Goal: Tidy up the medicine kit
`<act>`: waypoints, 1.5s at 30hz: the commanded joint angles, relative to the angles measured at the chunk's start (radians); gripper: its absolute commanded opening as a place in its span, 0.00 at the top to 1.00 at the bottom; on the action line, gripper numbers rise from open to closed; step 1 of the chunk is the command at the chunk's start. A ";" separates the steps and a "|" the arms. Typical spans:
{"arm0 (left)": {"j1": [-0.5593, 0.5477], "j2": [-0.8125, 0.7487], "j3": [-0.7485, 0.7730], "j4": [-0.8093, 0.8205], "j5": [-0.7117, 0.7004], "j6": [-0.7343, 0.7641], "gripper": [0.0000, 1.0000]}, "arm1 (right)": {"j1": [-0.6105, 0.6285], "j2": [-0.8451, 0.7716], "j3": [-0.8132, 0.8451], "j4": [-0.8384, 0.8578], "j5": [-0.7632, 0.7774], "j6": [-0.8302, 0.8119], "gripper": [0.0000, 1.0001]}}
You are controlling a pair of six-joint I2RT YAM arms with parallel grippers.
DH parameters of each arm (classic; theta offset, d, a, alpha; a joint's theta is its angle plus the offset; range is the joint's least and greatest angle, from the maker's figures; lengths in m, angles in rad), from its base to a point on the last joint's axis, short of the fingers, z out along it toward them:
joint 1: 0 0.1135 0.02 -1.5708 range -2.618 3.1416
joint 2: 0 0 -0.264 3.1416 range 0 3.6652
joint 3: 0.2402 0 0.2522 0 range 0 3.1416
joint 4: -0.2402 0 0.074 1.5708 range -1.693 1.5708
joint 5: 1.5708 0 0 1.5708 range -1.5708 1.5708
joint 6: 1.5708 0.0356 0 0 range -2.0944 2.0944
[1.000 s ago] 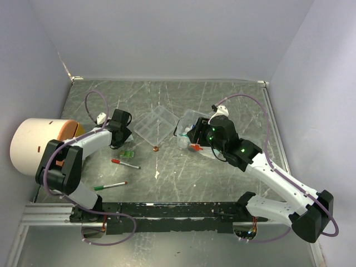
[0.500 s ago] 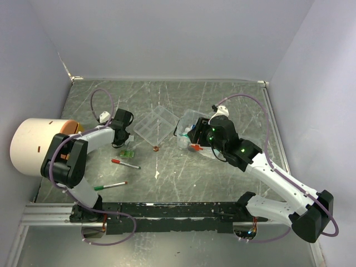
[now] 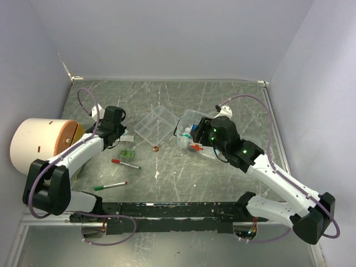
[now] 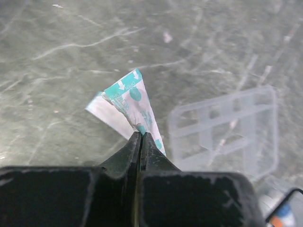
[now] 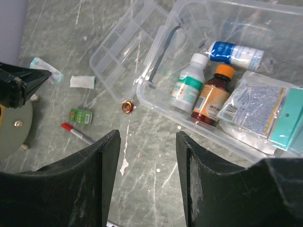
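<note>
Left claw (image 4: 141, 138) pinches teal-white sachet (image 4: 131, 98) by corner, likely for carrying; right claw (image 5: 147, 142) half open, hovering over clear kit box (image 5: 163, 109).

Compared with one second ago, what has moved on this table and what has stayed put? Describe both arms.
The left gripper, shut on a teal-and-white packet, has risen beside the divided tray, its elbow swinging down toward the near edge. The right gripper, open by the clear box, edged slightly right. The tray, copper ring, red pen and green pen lie unmoved.
</note>
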 commanded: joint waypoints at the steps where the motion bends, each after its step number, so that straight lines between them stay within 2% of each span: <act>1: 0.004 -0.026 0.013 0.162 0.201 0.098 0.93 | 0.004 -0.056 0.001 -0.032 0.107 0.024 0.50; 7: -0.043 0.095 0.146 0.264 0.432 0.135 0.93 | 0.004 -0.109 0.028 -0.111 0.245 0.023 0.50; 14: -0.113 0.357 0.382 0.271 0.519 0.125 0.91 | 0.003 -0.168 0.023 -0.194 0.348 0.061 0.50; 17: -0.156 0.445 0.426 0.316 0.488 0.131 0.91 | 0.003 -0.180 0.020 -0.212 0.343 0.070 0.50; 21: -0.184 0.568 0.507 0.292 0.479 0.118 0.92 | 0.002 -0.182 0.018 -0.215 0.293 0.051 0.50; 25: -0.215 0.634 0.549 0.300 0.425 0.116 0.92 | 0.004 -0.198 -0.007 -0.195 0.244 0.048 0.50; 27: -0.216 0.671 0.580 0.294 0.443 0.098 0.92 | 0.002 -0.203 -0.016 -0.188 0.229 0.059 0.50; 35: -0.219 0.707 0.597 0.274 0.418 0.017 0.90 | 0.002 -0.186 -0.023 -0.176 0.206 0.070 0.50; 37: -0.220 0.706 0.603 0.273 0.426 0.016 0.85 | 0.002 -0.180 -0.032 -0.164 0.196 0.074 0.50; 41: -0.220 0.691 0.638 0.227 0.468 0.061 0.61 | 0.002 -0.165 -0.033 -0.154 0.177 0.079 0.50; 45: -0.219 0.616 0.617 0.188 0.440 0.099 0.43 | 0.003 -0.158 -0.027 -0.152 0.169 0.073 0.50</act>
